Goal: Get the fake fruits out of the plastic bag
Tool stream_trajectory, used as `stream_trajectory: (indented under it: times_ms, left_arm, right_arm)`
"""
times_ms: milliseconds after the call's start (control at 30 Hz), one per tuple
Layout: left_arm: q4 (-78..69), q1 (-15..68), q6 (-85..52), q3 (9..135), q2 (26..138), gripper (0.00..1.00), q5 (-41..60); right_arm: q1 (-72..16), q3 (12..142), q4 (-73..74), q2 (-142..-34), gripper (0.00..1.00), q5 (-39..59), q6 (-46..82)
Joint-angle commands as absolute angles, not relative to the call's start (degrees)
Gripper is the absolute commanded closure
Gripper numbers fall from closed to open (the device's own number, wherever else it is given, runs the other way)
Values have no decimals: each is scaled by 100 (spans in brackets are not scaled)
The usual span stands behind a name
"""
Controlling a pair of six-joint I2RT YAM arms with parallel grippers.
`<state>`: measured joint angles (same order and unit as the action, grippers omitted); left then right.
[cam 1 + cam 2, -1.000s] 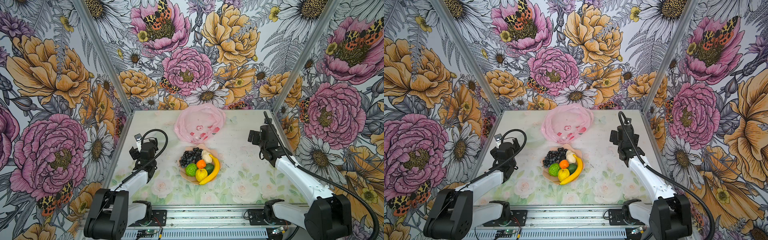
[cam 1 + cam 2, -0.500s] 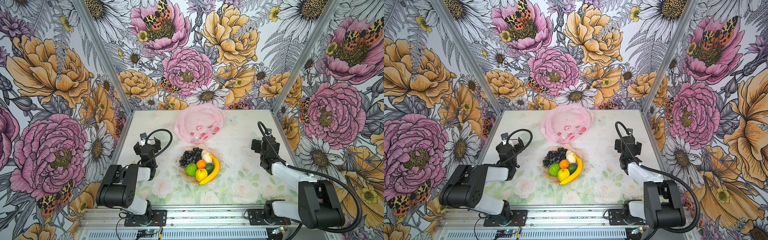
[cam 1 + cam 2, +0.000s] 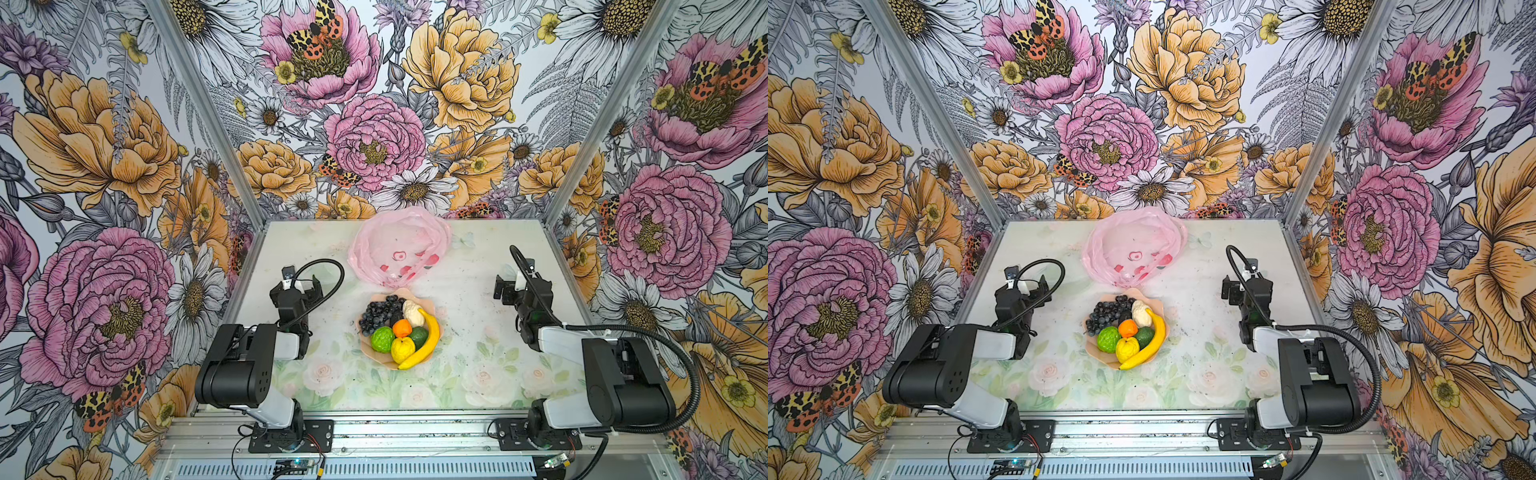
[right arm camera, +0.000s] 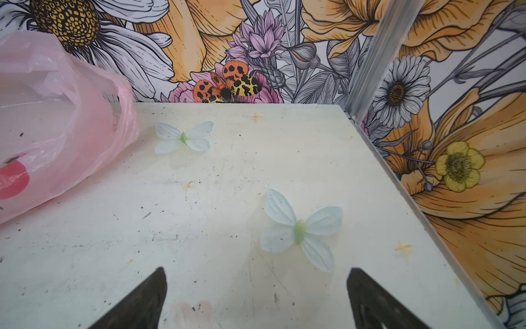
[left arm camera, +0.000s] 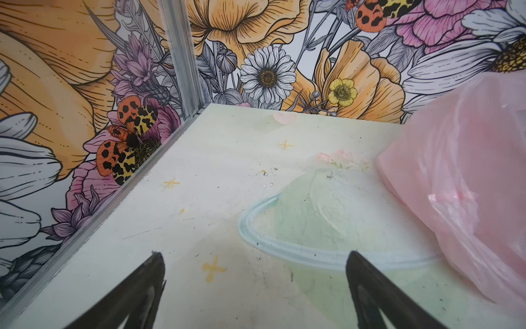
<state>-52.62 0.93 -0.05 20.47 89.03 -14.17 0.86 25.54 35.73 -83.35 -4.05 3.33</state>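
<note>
Currently, fake fruits (image 3: 401, 332) piled on scalloped plate (image 3: 379, 359) at surface (image 3: 469, 374) centre, plastic bag (image 3: 399, 245) just beyond on far side, left pincer (image 5: 254, 256) and right pincer (image 4: 256, 270) both spread wide, holding nothing, flanking plate.

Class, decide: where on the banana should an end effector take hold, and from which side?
Probably grip the banana near its front tip, at the plate rim, where least fruit crowds it. Come from above on the right, its bare outer curve; lemon and avocado press the inner side.
</note>
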Motion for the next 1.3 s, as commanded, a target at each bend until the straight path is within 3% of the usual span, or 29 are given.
stream_trajectory:
  times_ms: [0,833,1267]
  left_arm:
    - [-5473,72,-48,2109,8880,1,-1261]
    - [-5467,92,-26,2111,8877,1,-1307]
    - [-5467,96,-26,2113,8877,1,-1301]
  right_arm:
    - [158,2523,4229,-8599,1,92,282]
    - [33,2259,4874,-8771,0,-759,448]
    - [70,2276,4838,-8771,1,-687,465]
